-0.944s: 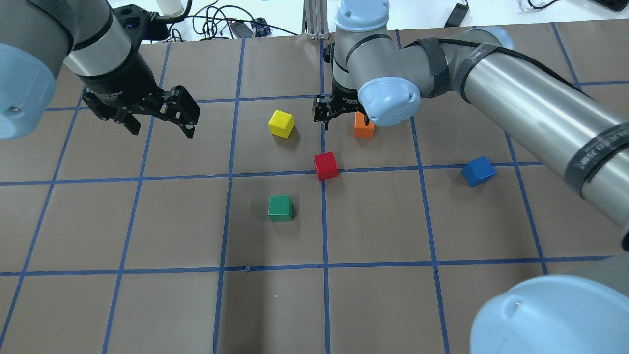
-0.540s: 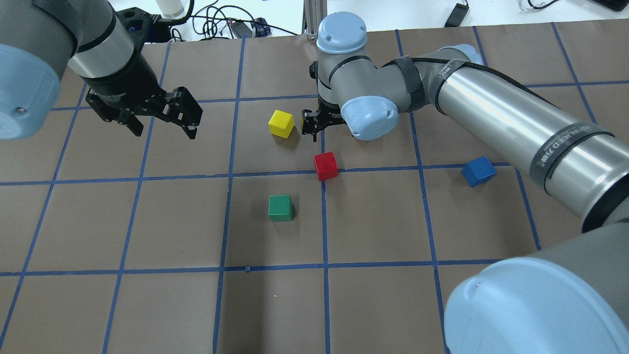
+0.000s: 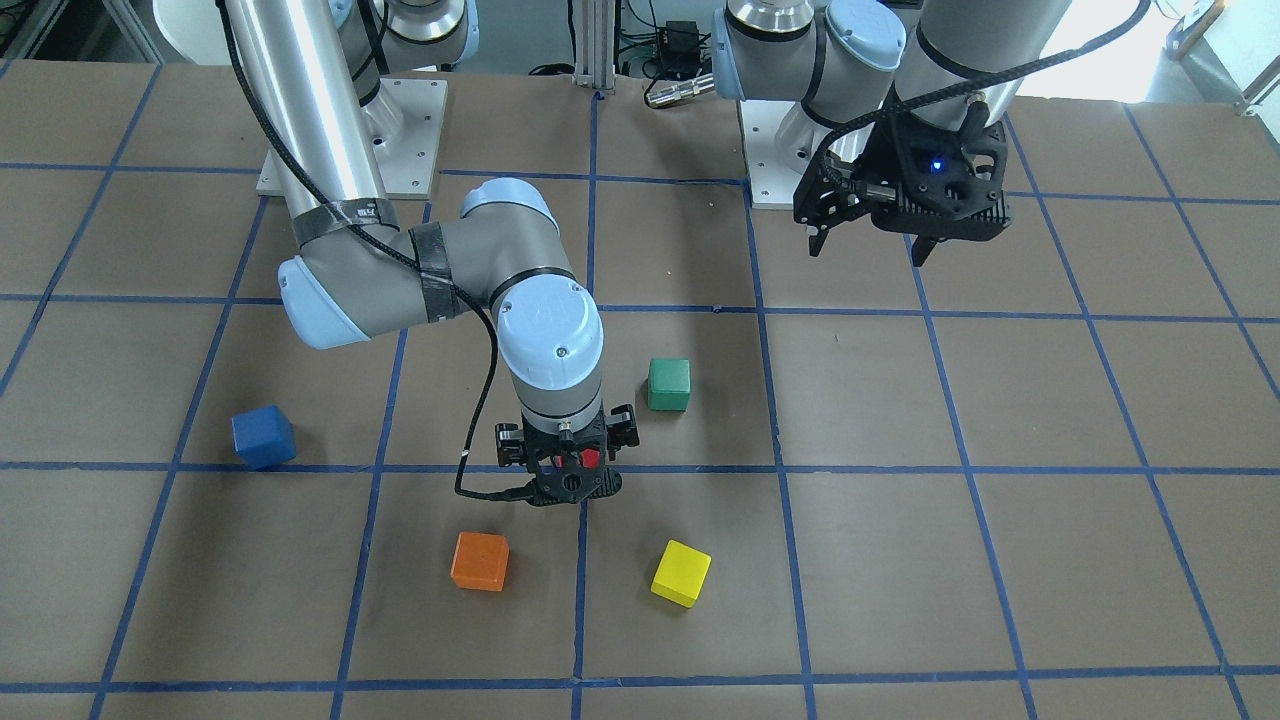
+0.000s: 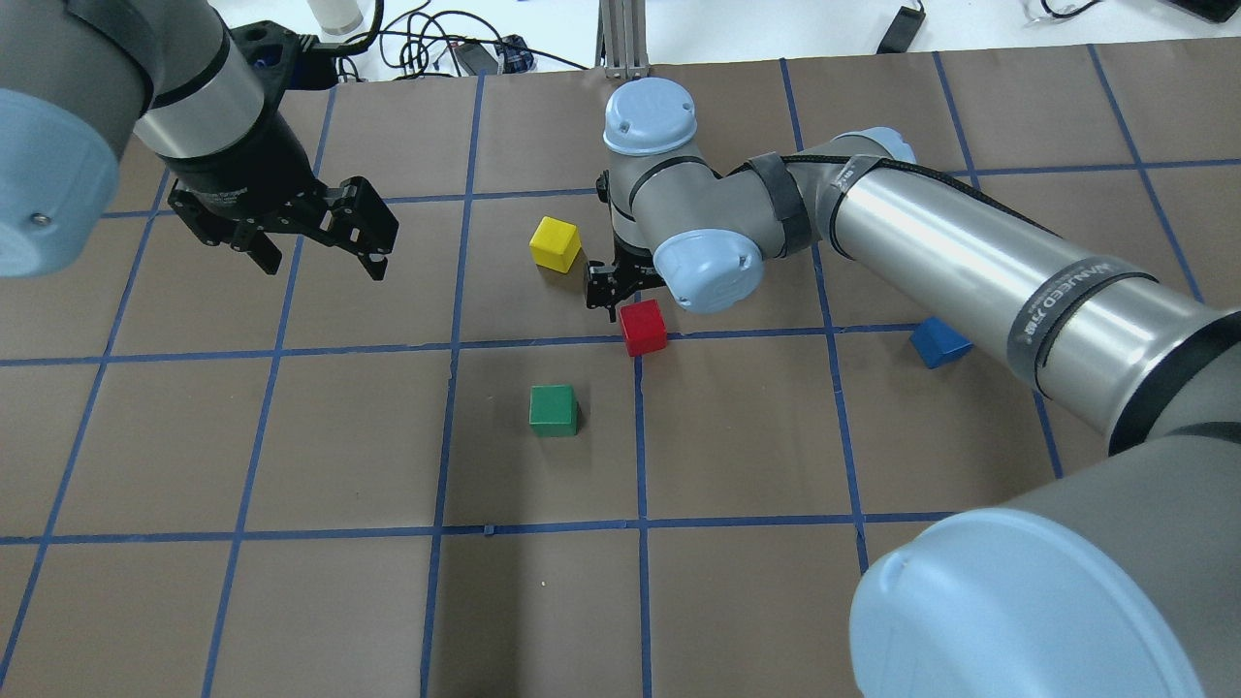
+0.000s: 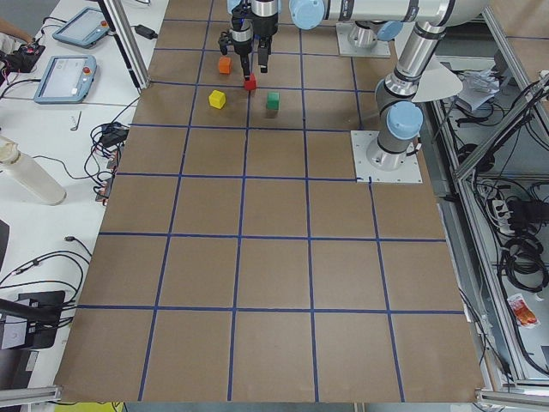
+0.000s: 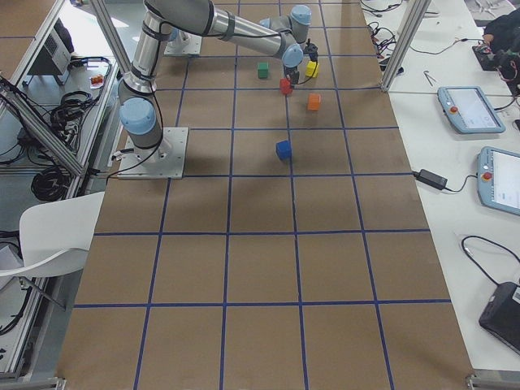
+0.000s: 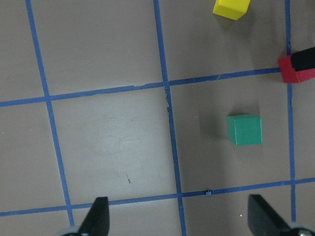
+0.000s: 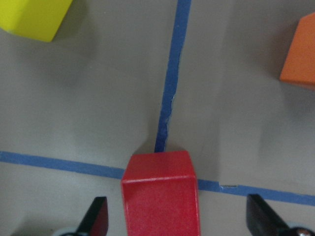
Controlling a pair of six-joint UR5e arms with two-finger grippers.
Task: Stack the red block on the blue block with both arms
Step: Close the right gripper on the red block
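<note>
Since the earlier overhead frames, we see the right arm [image 4: 931,252] has swung in toward the robot. The right tool [image 3: 568,480] has left its place by the orange cube [image 3: 480,560] and come over the red block [image 4: 643,327]. The left tool [image 4: 322,254] has barely shifted.

We find the red block resting on the table [image 4: 291,601], at a crossing of the blue tape lines [image 4: 446,436]. The yellow cube [image 4: 555,243] lies beyond it and the green cube [image 4: 554,409] nearer the robot. In the right wrist view its two fingers [image 8: 98,219] stand apart, one on each side of the block. We see a gap of table on both sides, so nothing is gripped. From the front view, a bit of red shows through the tool's frame.

We see the blue block [image 3: 264,437] also on the table, well apart from the red one, off to the robot's right and just beside a tape line. In the overhead view the right arm covers part of it.

The left tool hangs above the table on the robot's left, well apart from all the cubes, with its fingers spread wide and holding nothing. Its wrist view looks down on the green cube, with a corner of the red block at the edge.
</note>
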